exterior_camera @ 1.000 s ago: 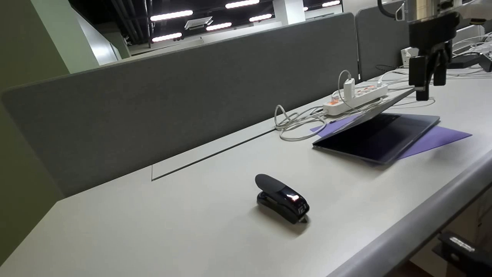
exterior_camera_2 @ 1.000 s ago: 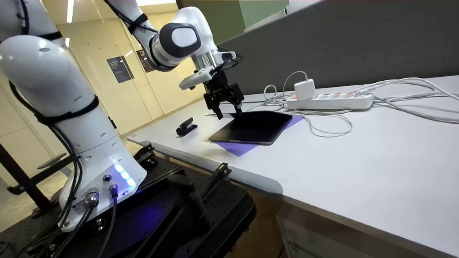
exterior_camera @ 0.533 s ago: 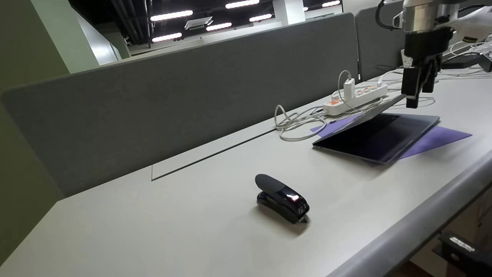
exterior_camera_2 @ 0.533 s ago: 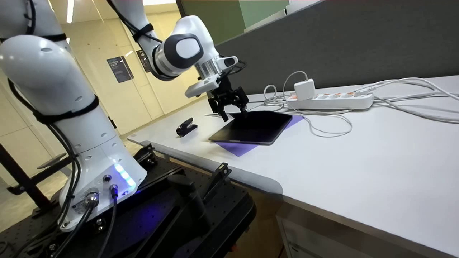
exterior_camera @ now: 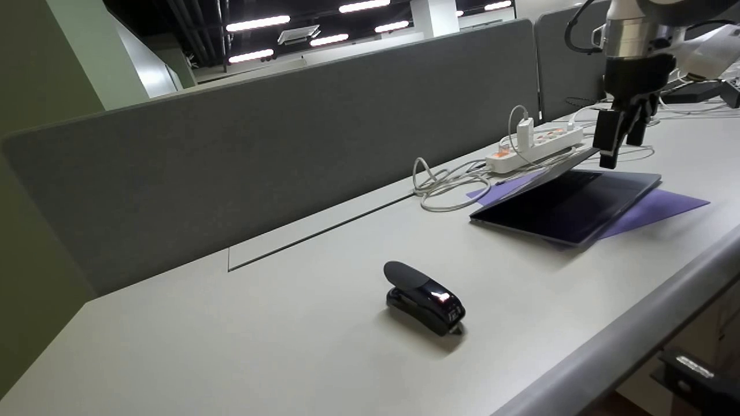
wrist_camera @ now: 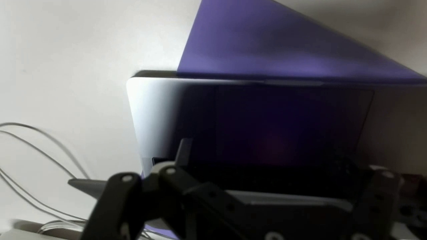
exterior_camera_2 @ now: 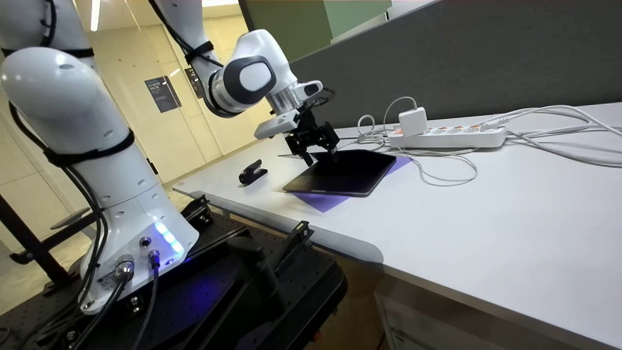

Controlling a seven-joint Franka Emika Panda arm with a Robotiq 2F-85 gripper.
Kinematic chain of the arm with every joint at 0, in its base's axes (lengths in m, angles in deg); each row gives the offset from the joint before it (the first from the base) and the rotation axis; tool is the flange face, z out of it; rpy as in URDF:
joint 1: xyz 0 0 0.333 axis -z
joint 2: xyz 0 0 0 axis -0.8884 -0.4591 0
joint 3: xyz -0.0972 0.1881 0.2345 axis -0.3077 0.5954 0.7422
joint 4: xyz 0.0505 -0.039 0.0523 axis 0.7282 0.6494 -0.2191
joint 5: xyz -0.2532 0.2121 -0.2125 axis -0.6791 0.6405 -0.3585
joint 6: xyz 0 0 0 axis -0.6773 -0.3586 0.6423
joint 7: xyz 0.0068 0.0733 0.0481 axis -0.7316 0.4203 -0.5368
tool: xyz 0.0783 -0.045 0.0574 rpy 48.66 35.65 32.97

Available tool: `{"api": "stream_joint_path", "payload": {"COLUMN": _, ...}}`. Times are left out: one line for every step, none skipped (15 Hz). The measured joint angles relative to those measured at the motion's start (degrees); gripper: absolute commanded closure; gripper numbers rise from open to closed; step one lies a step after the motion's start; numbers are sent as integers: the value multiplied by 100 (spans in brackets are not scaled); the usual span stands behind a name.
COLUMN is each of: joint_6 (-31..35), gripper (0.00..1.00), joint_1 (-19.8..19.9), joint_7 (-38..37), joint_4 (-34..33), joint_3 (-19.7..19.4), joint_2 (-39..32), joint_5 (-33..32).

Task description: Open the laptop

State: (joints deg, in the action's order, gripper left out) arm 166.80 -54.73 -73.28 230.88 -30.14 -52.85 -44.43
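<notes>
Fingers (exterior_camera: pixel 607 130) parted, laptop (wrist_camera: pixel 260 126) lies lengthwise across wrist view.

Smooth, metallic laptop (wrist_camera: pixel 247 123) (softly glossy).

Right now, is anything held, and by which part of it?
Nothing: the end effector stands open near the raised laptop lid; whether they touch cannot be told.

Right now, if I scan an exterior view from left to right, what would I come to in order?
In an exterior view: robot base, stapler, laptop, power strip.
</notes>
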Motion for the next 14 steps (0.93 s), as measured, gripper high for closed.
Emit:
{"api": "stream_joint_path", "payload": {"joint_6": 75, "gripper": 0, "joint_1": -12, "joint_7": 2, "joint_4": 17, "joint_3": 12, "joint_2": -20, "joint_5": 118}}
{"api": "stream_joint_path", "payload": {"joint_6": 146, "gripper": 0, "joint_1": -31, "joint_7": 2, "joint_4": 29, "joint_3": 21, "joint_2": -33, "joint_5": 226}}
{"api": "stream_joint_path", "payload": {"joint_6": 196, "gripper": 0, "joint_1": -45, "joint_7": 2, "joint_4": 34, "joint_3": 36, "joint_2": -36, "joint_5": 320}}
{"api": "stream_joint_path", "payload": {"joint_6": 242, "gripper": 0, "joint_1": -55, "joint_7": 2, "joint_4": 36, "joint_3": 59, "joint_2": -36, "joint_5": 402}}
{"api": "stream_joint_path", "payload": {"joint_6": 278, "gripper": 0, "joint_1": -64, "joint_7": 2, "joint_4": 36, "joint_3": 93, "joint_2": -35, "joint_5": 486}}
{"api": "stream_joint_path", "payload": {"joint_6": 314, "gripper": 0, "joint_1": -76, "joint_7": 2, "joint_4": 35, "joint_3": 121, "joint_2": -32, "joint_5": 555}}
{"api": "stream_joint_path", "payload": {"joint_6": 365, "gripper": 0, "joint_1": -88, "joint_7": 2, "joint_4": 34, "joint_3": 151, "joint_2": -26, "joint_5": 598}}
{"api": "stream_joint_path", "payload": {"joint_6": 407, "gripper": 0, "joint_1": -112, "joint_7": 2, "joint_4": 32, "joint_3": 169, "joint_2": -16, "joint_5": 643}}
{"api": "stream_joint_path", "payload": {"joint_6": 451, "gripper": 0, "joint_1": -146, "joint_7": 2, "joint_4": 27, "joint_3": 174, "joint_2": -9, "joint_5": 676}}
{"api": "stream_joint_path", "payload": {"joint_6": 485, "gripper": 0, "joint_1": -176, "joint_7": 1, "joint_4": 23, "joint_3": 173, "joint_2": -3, "joint_5": 700}}
{"api": "stream_joint_path", "payload": {"joint_6": 508, "gripper": 0, "joint_1": -194, "joint_7": 1, "joint_4": 18, "joint_3": 173, "joint_2": 6, "joint_5": 730}}
{"api": "stream_joint_path", "payload": {"joint_6": 531, "gripper": 0, "joint_1": -209, "joint_7": 2, "joint_4": 14, "joint_3": 173, "joint_2": 19, "joint_5": 762}}
{"api": "stream_joint_path", "payload": {"joint_6": 555, "gripper": 0, "joint_1": -220, "joint_7": 2, "joint_4": 12, "joint_3": 173, "joint_2": 37, "joint_5": 783}}
{"api": "stream_joint_path", "payload": {"joint_6": 577, "gripper": 0, "joint_1": -229, "joint_7": 2, "joint_4": 10, "joint_3": 173, "joint_2": 63, "joint_5": 797}}
